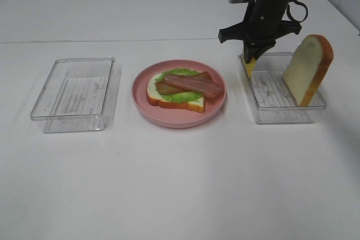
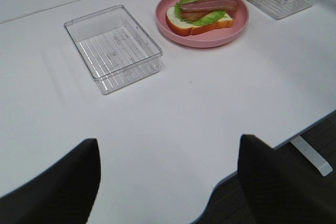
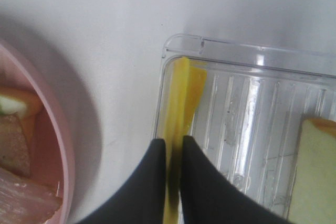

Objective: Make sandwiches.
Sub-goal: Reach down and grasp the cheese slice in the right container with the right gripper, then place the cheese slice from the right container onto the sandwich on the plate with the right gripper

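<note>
Now the right gripper point(image 3: 173, 148) pinches the thin yellow cheese slice point(image 3: 181, 95), seemingly on edge in the clear plastic tray point(image 3: 247, 108); lift it straight up before crossing to the bacon-topped sandwich point(image 1: 183, 88).

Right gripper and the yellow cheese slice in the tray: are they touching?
Touching. The right wrist view shows the right gripper closed on the cheese slice, a finger flat against each face, no gap visible.

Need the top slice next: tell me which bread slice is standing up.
The bare slice, propped on edge in the right tray. The other slice lies flat on the plate under lettuce and bacon.
</note>
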Tool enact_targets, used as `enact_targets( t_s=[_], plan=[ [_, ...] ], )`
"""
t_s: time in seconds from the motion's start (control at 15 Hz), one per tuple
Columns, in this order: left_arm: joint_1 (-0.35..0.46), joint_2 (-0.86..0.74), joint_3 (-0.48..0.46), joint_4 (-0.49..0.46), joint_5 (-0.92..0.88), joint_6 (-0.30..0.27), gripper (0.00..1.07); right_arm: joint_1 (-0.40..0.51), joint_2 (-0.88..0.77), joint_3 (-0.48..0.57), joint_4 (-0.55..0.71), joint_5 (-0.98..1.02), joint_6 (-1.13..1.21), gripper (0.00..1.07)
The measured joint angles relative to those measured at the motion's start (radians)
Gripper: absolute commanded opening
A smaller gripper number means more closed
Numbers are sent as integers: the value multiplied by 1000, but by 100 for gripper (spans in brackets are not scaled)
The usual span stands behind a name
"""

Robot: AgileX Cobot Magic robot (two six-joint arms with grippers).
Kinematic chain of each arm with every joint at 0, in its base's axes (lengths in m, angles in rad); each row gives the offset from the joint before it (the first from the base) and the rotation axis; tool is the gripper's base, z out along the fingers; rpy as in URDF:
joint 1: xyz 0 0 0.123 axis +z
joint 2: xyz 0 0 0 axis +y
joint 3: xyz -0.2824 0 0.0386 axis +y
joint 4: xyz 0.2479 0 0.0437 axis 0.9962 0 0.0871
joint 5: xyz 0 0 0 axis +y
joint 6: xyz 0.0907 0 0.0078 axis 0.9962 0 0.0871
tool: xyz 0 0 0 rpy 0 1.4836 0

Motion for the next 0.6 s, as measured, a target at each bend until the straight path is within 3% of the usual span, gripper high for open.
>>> enact_targets(
  t_s=[0.27, 0.4, 0.6],
  plan=[
    [0, 0, 0, 0, 0, 0, 70, 0, 3, -60, 0, 53, 1, 0],
    [0, 0, 0, 0, 0, 0, 70, 0, 3, -173, 2, 152, 1, 0],
    [0, 0, 0, 0, 0, 0, 70, 0, 3, -258, 40, 203, 0, 0]
  ],
)
